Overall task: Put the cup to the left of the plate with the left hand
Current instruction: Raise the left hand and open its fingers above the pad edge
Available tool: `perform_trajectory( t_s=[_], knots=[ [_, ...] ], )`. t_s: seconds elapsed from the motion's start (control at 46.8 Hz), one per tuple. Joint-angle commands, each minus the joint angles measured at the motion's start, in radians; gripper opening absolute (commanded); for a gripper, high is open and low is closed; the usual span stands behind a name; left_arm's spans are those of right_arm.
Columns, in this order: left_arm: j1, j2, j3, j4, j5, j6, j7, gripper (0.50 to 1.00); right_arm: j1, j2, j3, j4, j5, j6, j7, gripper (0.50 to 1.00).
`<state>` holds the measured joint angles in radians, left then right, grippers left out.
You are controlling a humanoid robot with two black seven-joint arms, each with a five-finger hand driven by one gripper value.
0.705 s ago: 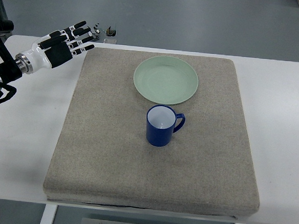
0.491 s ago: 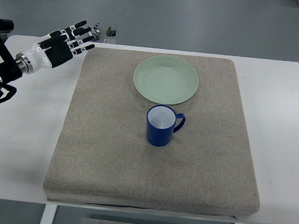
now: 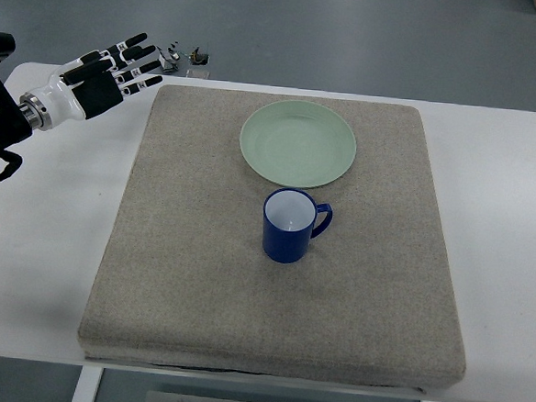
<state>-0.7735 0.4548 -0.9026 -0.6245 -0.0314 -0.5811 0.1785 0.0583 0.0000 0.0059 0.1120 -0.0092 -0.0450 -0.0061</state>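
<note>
A blue cup (image 3: pixel 290 225) with a white inside stands upright on the beige mat (image 3: pixel 180 268), its handle pointing right. Just behind it lies a pale green plate (image 3: pixel 298 144), empty. My left hand (image 3: pixel 112 69) hovers over the table's far left corner, beyond the mat's left edge and well away from the cup. Its fingers are spread and hold nothing. The right arm is out of the picture.
The mat covers most of a white table (image 3: pixel 36 231). Some small dark parts (image 3: pixel 188 56) lie at the table's far edge near my left hand. Grey floor shows beyond.
My left hand has drifted slightly back and to the left, away from the mat. Cup and plate have not moved.
</note>
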Motion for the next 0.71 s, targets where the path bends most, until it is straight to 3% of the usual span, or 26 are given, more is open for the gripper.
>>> perform_trajectory(
  t_s=[0.0,0.256,0.556,0.684],
  knots=[
    [-0.003,-0.002,0.004,-0.003,0.002,-0.002,-0.016,1.0,0.0,0.0,-0.001,0.0,0.0,0.0,0.0,0.934],
    [0.003,0.008,0.004,-0.041,0.157,-0.03,-0.115,1.0,0.002,0.0,0.0,0.0,0.0,0.0,0.0,0.934],
    [0.089,0.088,0.016,-0.274,0.484,-0.03,-0.304,0.999,0.0,0.0,0.0,0.0,0.0,0.0,0.0,0.934],
    [0.14,0.09,0.024,-0.356,0.508,-0.03,-0.326,1.0,0.0,0.0,0.0,0.0,0.0,0.0,0.0,0.934]
  ],
)
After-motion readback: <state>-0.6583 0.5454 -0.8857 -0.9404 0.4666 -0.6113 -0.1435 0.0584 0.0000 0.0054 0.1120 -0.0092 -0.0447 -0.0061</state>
